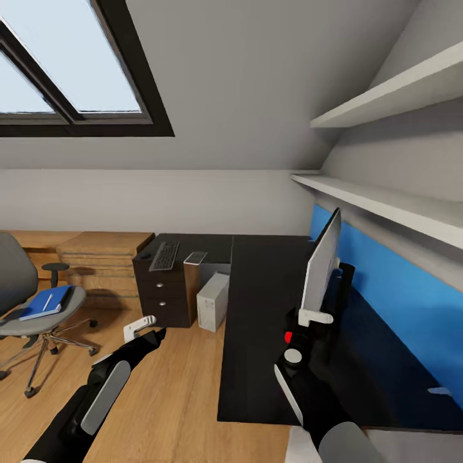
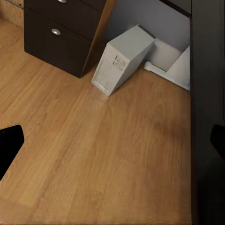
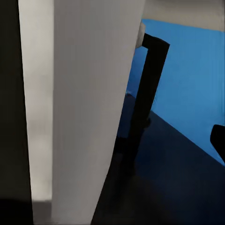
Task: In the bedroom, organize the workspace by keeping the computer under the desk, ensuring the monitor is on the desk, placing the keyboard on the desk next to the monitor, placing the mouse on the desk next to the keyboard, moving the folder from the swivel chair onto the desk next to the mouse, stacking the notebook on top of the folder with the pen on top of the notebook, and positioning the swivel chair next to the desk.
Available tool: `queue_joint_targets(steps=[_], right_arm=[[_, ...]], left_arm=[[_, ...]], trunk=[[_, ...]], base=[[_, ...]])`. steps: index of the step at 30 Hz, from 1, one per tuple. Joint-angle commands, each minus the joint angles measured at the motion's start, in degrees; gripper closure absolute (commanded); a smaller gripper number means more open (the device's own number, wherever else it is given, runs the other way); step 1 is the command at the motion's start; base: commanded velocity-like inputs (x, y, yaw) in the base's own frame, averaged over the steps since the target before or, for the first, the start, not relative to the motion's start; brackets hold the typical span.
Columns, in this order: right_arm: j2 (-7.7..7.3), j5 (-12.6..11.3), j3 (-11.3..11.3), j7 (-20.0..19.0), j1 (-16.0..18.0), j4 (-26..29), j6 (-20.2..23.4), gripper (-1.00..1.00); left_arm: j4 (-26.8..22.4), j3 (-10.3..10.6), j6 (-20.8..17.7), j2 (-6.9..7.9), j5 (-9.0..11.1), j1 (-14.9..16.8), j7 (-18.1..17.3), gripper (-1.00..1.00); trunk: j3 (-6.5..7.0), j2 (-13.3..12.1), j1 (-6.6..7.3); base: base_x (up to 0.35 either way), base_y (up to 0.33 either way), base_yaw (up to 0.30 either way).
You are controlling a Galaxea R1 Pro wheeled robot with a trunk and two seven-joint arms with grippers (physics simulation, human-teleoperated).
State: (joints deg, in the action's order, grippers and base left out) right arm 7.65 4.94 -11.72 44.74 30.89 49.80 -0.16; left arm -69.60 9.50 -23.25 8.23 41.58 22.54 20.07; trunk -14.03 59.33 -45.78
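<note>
The monitor (image 1: 320, 262) stands edge-on on the black desk (image 1: 257, 334), its white back (image 3: 89, 108) and black stand (image 3: 145, 89) close to my right wrist camera. My right gripper (image 1: 315, 316) sits open at the monitor's lower edge. The left gripper (image 1: 146, 325) hangs open over the floor, facing the computer (image 2: 121, 58) under the desk. The keyboard (image 1: 164, 255) and the notebook (image 1: 195, 258) lie on the desk's far wing. On the swivel chair (image 1: 19, 321) at the left lies the blue folder (image 1: 38, 307) with the pen (image 1: 47, 302) on it. I cannot make out the mouse.
Dark drawers (image 1: 161, 292) stand under the desk's far wing, with a light wood cabinet (image 1: 106, 254) beside them. Two white shelves (image 1: 386, 199) run above the blue wall panel (image 1: 411, 302) on the right. Open wood floor (image 1: 173, 386) lies between chair and desk.
</note>
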Motion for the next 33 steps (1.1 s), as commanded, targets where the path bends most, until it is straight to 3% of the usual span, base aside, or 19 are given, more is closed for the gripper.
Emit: queue_joint_targets(steps=[1,20,33], right_arm=[[0.00,0.2,-0.1,0.3,0.1,-0.1,0.0,-1.00],[0.00,0.2,-0.1,0.2,0.1,-0.1,0.0,-1.00],[0.08,0.2,-0.1,0.2,0.1,-0.1,0.0,-1.00]], left_arm=[[-0.1,0.2,-0.1,0.08,0.6,0.0,0.6,-1.00],[-0.1,0.2,-0.1,0.12,0.6,0.0,0.6,-1.00],[-0.2,0.2,-0.1,0.12,0.5,0.0,0.6,-1.00]], trunk=[[-0.08,0.1,0.02],[-0.08,0.1,0.02],[-0.08,0.1,0.02]], base=[[-0.257,-0.219,0.000],[-0.253,-0.220,0.000],[-0.021,-0.108,0.000]])
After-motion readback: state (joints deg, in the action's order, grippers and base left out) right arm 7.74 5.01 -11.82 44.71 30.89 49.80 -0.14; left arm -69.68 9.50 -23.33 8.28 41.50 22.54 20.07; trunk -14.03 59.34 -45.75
